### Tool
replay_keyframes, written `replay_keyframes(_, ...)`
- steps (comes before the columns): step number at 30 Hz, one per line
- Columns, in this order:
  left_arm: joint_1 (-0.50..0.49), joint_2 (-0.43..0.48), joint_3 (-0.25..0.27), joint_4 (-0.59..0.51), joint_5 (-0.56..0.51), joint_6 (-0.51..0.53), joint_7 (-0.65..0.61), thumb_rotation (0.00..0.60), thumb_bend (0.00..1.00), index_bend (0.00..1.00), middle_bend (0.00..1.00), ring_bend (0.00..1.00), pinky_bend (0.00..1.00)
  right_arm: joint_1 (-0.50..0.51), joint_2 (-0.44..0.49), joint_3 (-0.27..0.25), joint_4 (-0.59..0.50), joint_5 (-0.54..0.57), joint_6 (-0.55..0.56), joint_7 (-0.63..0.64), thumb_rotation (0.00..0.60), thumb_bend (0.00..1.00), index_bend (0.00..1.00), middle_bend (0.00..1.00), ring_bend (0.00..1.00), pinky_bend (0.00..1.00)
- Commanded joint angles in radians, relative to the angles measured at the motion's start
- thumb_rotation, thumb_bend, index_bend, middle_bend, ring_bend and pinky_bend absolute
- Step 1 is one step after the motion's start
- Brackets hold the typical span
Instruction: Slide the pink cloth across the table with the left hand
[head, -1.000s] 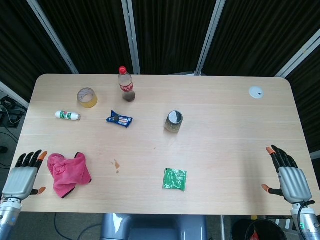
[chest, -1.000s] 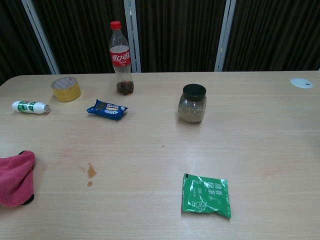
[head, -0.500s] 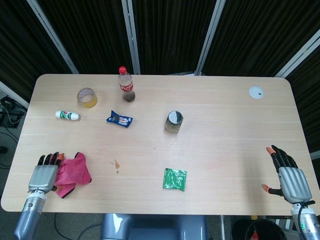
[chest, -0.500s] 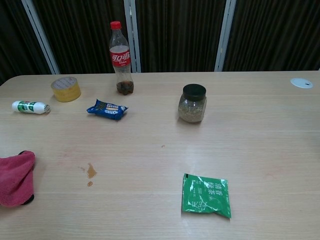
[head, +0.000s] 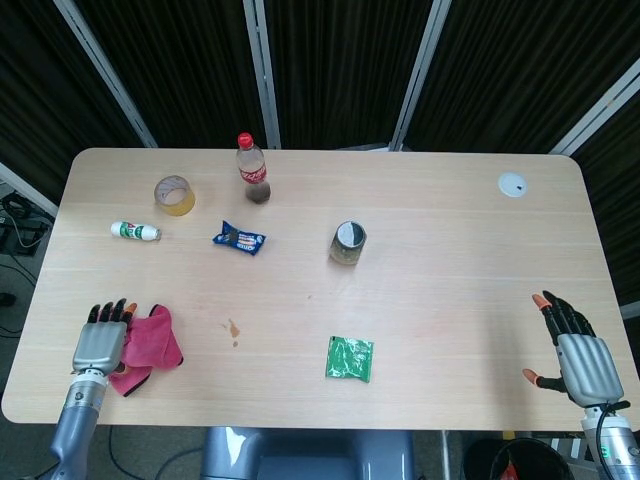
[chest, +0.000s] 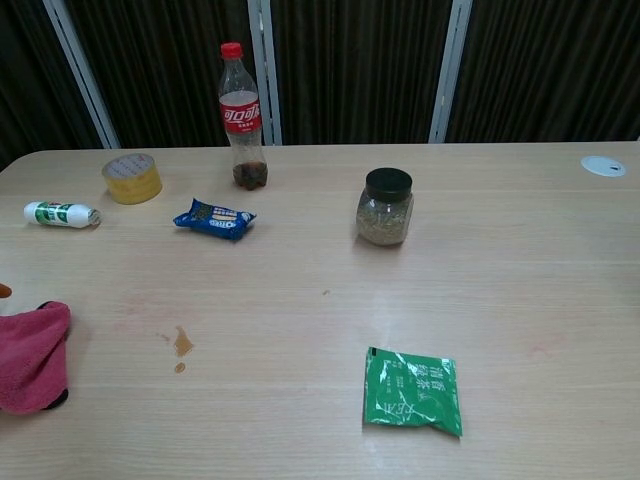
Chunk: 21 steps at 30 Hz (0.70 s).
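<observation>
The pink cloth (head: 158, 338) lies crumpled near the table's front left corner; the chest view shows it at its left edge as the pink cloth (chest: 28, 355). My left hand (head: 100, 342) lies over the cloth's left part, back up and fingers stretched towards the far side, hiding that part. It appears to rest flat on the cloth without gripping it. One orange fingertip (chest: 3, 290) peeks in at the chest view's left edge. My right hand (head: 578, 355) hovers at the table's front right edge, fingers spread, holding nothing.
On the far left stand a cola bottle (head: 251, 168) and a tape roll (head: 174, 194), with a white tube (head: 134, 231) and a blue packet (head: 239, 238) lying nearby. A jar (head: 348, 243) and green packet (head: 350, 358) occupy the middle. A brown stain (head: 233, 328) lies right of the cloth.
My left hand has moved right from the table's edge onto the cloth's left part. The cloth has not visibly moved. The right hand has stayed still.
</observation>
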Motion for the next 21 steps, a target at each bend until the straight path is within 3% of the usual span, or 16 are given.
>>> replay_keyframes(1, -0.004, -0.013, -0.001, 0.015, 0.013, 0.007, -0.018, 0.6, 0.07, 0.22, 0.02, 0.02, 0.16, 0.0, -0.001, 0.0, 0.0, 0.0, 0.0, 0.0, 0.6, 0.0, 0.0, 0.0, 0.0, 0.12)
replay_keyframes(6, -0.011, -0.046, 0.001, 0.052, 0.017, 0.005, -0.044, 0.6, 0.15, 0.32, 0.16, 0.13, 0.26, 0.0, 0.0, 0.0, -0.001, 0.003, 0.0, -0.001, 0.6, 0.0, 0.0, 0.0, 0.0, 0.12)
replay_keyframes(11, -0.014, -0.069, 0.004, 0.078, 0.017, 0.01, -0.053, 0.6, 0.21, 0.39, 0.2, 0.16, 0.29, 0.0, 0.001, 0.001, -0.003, 0.004, -0.002, 0.0, 0.6, 0.0, 0.0, 0.0, 0.0, 0.12)
replay_keyframes(14, -0.015, -0.075, 0.004, 0.086, 0.029, 0.017, -0.065, 0.6, 0.31, 0.47, 0.27, 0.21, 0.33, 0.0, 0.001, 0.001, -0.003, 0.005, -0.002, 0.0, 0.6, 0.0, 0.0, 0.0, 0.0, 0.12)
replay_keyframes(18, -0.017, -0.089, 0.002, 0.101, 0.091, 0.046, -0.105, 0.6, 0.53, 0.71, 0.46, 0.37, 0.47, 0.0, 0.001, 0.001, -0.003, 0.006, -0.002, 0.001, 0.6, 0.0, 0.0, 0.0, 0.0, 0.12)
replay_keyframes(21, -0.02, -0.096, 0.004, 0.114, 0.136, 0.06, -0.132, 0.6, 0.6, 0.8, 0.54, 0.44, 0.52, 0.0, 0.001, 0.002, -0.004, 0.006, -0.002, 0.001, 0.6, 0.0, 0.0, 0.0, 0.0, 0.12)
